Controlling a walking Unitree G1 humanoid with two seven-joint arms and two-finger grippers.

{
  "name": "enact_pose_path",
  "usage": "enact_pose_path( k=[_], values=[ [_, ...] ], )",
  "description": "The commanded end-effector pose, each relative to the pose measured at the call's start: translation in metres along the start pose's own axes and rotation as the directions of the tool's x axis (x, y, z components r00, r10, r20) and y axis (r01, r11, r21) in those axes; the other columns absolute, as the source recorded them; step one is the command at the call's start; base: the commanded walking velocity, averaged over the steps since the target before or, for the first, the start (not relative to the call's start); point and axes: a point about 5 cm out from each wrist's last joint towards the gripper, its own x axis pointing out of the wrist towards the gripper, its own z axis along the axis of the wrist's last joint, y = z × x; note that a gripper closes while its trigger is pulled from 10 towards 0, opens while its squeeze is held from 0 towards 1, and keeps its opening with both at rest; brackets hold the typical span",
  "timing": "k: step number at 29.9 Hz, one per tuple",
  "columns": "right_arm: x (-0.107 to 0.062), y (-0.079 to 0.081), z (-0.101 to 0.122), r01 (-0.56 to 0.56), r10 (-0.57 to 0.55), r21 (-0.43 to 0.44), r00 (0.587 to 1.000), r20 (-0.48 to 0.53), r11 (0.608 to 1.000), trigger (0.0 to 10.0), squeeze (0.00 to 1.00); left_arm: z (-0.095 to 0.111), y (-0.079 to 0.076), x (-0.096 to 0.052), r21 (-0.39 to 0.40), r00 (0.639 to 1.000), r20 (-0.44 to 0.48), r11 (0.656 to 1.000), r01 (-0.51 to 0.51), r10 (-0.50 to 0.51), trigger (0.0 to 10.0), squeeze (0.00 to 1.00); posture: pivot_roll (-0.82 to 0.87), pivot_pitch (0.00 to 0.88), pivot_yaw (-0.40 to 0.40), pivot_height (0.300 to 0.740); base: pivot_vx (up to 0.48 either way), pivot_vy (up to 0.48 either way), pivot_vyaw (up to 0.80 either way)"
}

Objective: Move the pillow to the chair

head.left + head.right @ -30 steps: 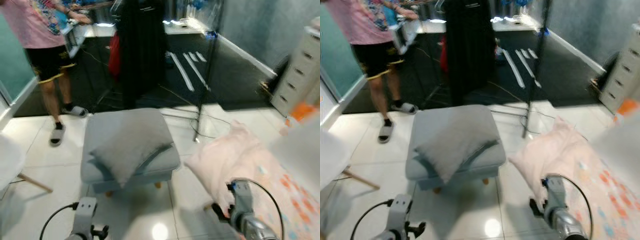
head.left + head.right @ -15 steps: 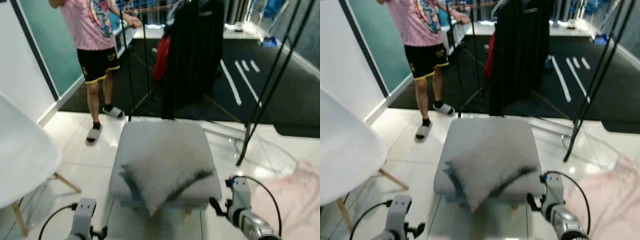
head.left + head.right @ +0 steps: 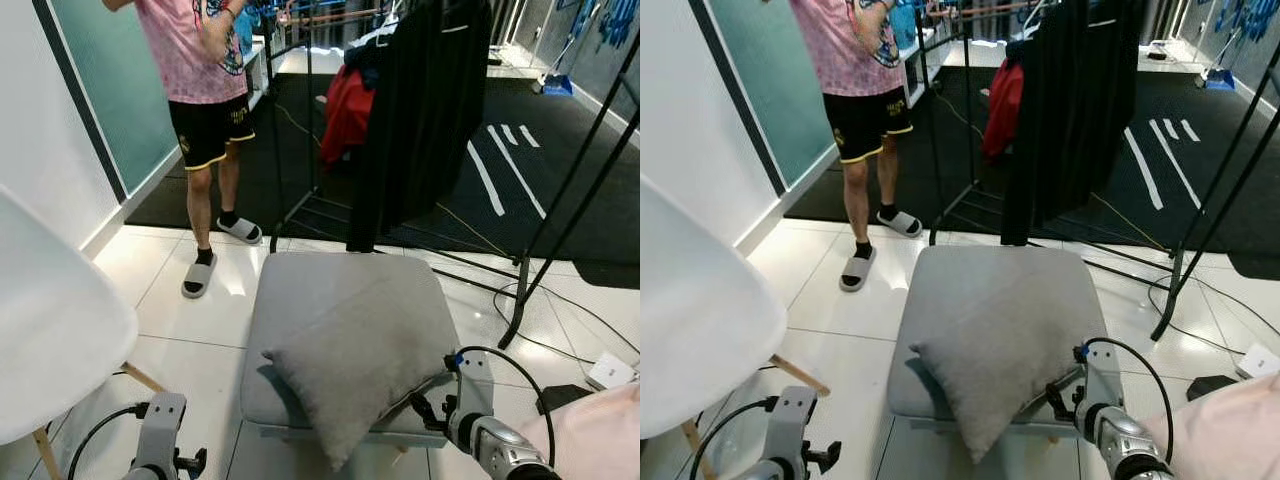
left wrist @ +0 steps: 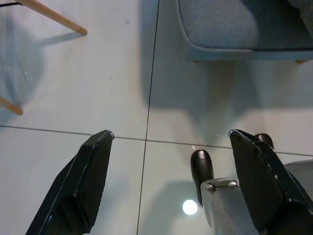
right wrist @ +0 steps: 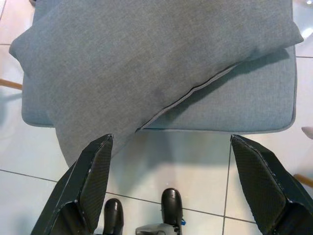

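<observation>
1. Since a second ago my head camera has swung left: the pink bedding has slid almost out of view, and the white chair (image 3: 50, 340) has come in on my left.
2. I see the grey pillow (image 3: 995, 345) lying diagonally on the grey footstool (image 3: 300, 300), one corner overhanging its near edge.
3. It sits just ahead of my right gripper (image 5: 176, 196), fingers spread wide.
4. My left gripper (image 4: 168, 183) hangs low over tiles, fingers likewise apart.

We are in a lived-in home room with glossy white floor tiles (image 3: 190, 330). A clothes rack (image 3: 300, 110) hung with dark garments (image 3: 420, 110) stands on a black rug (image 3: 520, 190), near 1 grey footstool (image 3: 300, 300) and 1 white chair (image 3: 50, 340).
</observation>
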Motion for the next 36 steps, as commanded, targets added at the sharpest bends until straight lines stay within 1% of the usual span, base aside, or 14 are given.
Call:
enact_pose_path(
  k=[1, 2, 4, 5, 6, 7, 13, 14, 15, 19, 23, 29, 34, 36],
  values=[
    [0.0, 0.0, -0.004, -0.001, 0.001, 0.044, 1.0, -0.016, 0.999, 10.0, 0.0, -0.008, 0.002, -0.002, 0.01, 0.999, -0.035, 1.0, -0.005, 0.005, 10.0, 0.0, -0.15, 0.063, 0.009, 0.705, 0.0, 0.0, 0.0],
    [0.0, 0.0, -0.004, -0.001, 0.001, 0.044, 1.0, -0.016, 0.999, 10.0, 0.0, -0.008, 0.002, -0.002, 0.01, 0.999, -0.035, 1.0, -0.005, 0.005, 10.0, 0.0, -0.15, 0.063, 0.009, 0.705, 0.0, 0.0, 0.0],
    [0.0, 0.0, -0.003, -0.014, 0.015, 0.071, 1.0, -0.01, 0.997, 10.0, 0.0, -0.008, 0.002, -0.002, 0.012, 0.999, -0.035, 1.0, -0.004, 0.005, 10.0, 0.0, -0.15, 0.064, 0.009, 0.695, 0.0, 0.0, 0.0],
    [0.0, 0.001, -0.002, -0.027, 0.028, 0.1, 1.0, -0.003, 0.995, 10.0, 0.0, -0.008, 0.002, -0.002, 0.012, 0.999, -0.034, 1.0, -0.004, 0.004, 10.0, 0.0, -0.15, 0.064, 0.007, 0.69, 0.0, 0.0, 0.0],
    [0.0, 0.001, -0.002, -0.027, 0.028, 0.1, 1.0, -0.003, 0.995, 10.0, 0.0, -0.008, 0.002, -0.002, 0.012, 0.999, -0.034, 1.0, -0.004, 0.004, 10.0, 0.0, -0.15, 0.064, 0.007, 0.69, 0.0, 0.0, 0.0],
    [0.001, 0.003, 0.0, -0.047, 0.046, 0.153, 0.999, 0.013, 0.987, 10.0, 0.0, -0.008, 0.002, -0.002, 0.013, 0.999, -0.033, 1.0, -0.004, 0.004, 10.0, 0.0, -0.14, 0.065, 0.009, 0.68, 0.0, 0.0, 0.0],
    [0.002, 0.008, 0.003, -0.083, 0.079, 0.208, 0.996, 0.028, 0.975, 10.0, 0.0, -0.008, 0.001, -0.002, 0.017, 0.999, -0.032, 1.0, -0.003, 0.003, 10.0, 0.0, -0.14, 0.064, 0.008, 0.655, 0.0, 0.0, 0.0],
    [0.003, 0.009, 0.006, -0.097, 0.088, 0.239, 0.995, 0.047, 0.966, 10.0, 0.0, -0.008, 0.002, -0.002, 0.016, 1.0, -0.028, 1.0, -0.007, 0.008, 10.0, 0.0, -0.15, 0.067, 0.01, 0.645, 0.0, 0.0, 0.0],
    [0.003, 0.009, 0.008, -0.099, 0.088, 0.249, 0.995, 0.055, 0.963, 10.0, 0.0, -0.008, 0.002, -0.002, 0.015, 1.0, -0.027, 1.0, -0.01, 0.011, 10.0, 0.0, -0.15, 0.067, 0.009, 0.64, 0.0, 0.0, 0.0],
    [0.003, 0.009, 0.01, -0.098, 0.086, 0.247, 0.994, 0.062, 0.964, 10.0, 0.0, -0.008, 0.004, -0.002, 0.021, 0.999, -0.029, 0.999, -0.03, 0.03, 10.0, 0.0, -0.15, 0.066, 0.008, 0.63, 0.0, 0.0, 0.0],
    [0.004, 0.011, 0.011, -0.11, 0.096, 0.247, 0.993, 0.066, 0.963, 10.0, 0.0, -0.008, 0.008, -0.003, 0.026, 0.997, -0.033, 0.998, -0.064, 0.065, 10.0, 0.0, -0.15, 0.066, 0.009, 0.61, 0.0, 0.0, 0.0],
    [0.005, 0.014, 0.016, -0.131, 0.11, 0.27, 0.99, 0.092, 0.954, 10.0, 0.0, -0.008, 0.01, -0.003, 0.028, 0.997, -0.033, 0.997, -0.068, 0.069, 10.0, 0.0, -0.14, 0.067, 0.013, 0.59, 0.0, 0.0, 0.0],
    [0.005, 0.013, 0.027, -0.144, 0.106, 0.307, 0.985, 0.136, 0.941, 10.0, 0.0, -0.007, 0.011, -0.003, 0.032, 0.997, -0.03, 0.997, -0.075, 0.076, 10.0, 0.0, -0.14, 0.069, 0.017, 0.57, 0.0, 0.0, 0.0],
    [0.006, 0.015, 0.039, -0.175, 0.114, 0.341, 0.975, 0.19, 0.924, 10.0, 0.0, -0.007, 0.012, -0.004, 0.034, 0.996, -0.025, 0.996, -0.084, 0.085, 10.0, 0.0, -0.13, 0.076, 0.025, 0.555, 0.0, 0.0, 0.0]
  ],
)
